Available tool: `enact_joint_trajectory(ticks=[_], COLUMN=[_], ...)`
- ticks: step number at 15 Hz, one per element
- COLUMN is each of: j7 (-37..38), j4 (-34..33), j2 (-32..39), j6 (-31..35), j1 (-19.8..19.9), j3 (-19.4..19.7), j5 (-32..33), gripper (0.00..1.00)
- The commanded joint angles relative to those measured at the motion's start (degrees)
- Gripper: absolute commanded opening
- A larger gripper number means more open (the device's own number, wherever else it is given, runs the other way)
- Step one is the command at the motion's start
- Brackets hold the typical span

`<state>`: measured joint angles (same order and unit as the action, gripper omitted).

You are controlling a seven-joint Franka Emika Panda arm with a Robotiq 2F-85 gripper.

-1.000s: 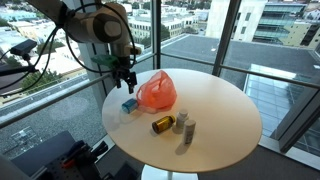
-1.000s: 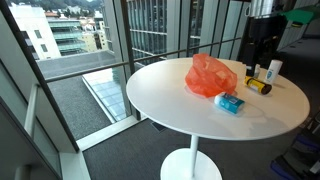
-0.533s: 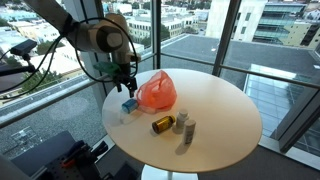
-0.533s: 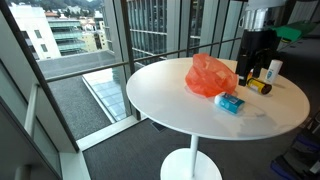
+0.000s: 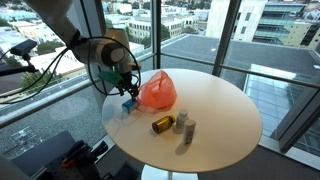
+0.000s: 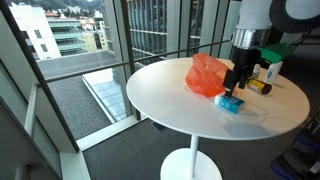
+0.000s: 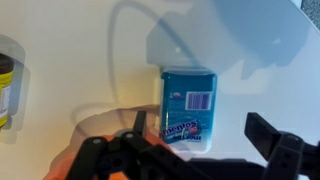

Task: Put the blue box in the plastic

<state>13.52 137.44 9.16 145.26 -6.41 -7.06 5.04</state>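
Just beside blue box (image 6: 231,104), orange bag (image 6: 210,76).

The arm (image 5: 100,50) curls over in a big white bend, and from there the wrist turns so that the gripper (image 5: 128,93) points straight down, hanging low. In an exterior view the black gripper (image 6: 235,88) sits upright beneath the pale forearm (image 6: 252,15). In the wrist view the gripper (image 7: 200,135) is spread wide. Its two dark fingers (image 7: 272,138) stand well apart and nothing is pinched between them.
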Motion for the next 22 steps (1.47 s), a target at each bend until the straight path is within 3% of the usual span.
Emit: enact_joint_trajectory(ticks=[1, 14, 16, 19, 20, 22], j7=[0.20, 1.11, 1.24, 1.35, 1.05, 0.80], j4=[-0.51, -0.48, -0.55, -0.64, -0.58, -0.29], j2=[2.02, 5.87, 6.16, 6.26, 6.04, 5.06], j6=[3.04, 4.73, 4.68, 4.39, 4.11, 2.98], j1=[-0.86, -2.00, -2.38, -2.83, -2.83, -2.86], j3=[1.24, 3.08, 3.32, 3.53, 3.37, 3.03], j5=[0.86, 1.19, 1.22, 1.12, 0.72, 0.14], gripper=[1.00, 1.00, 0.74, 0.49, 0.42, 0.39])
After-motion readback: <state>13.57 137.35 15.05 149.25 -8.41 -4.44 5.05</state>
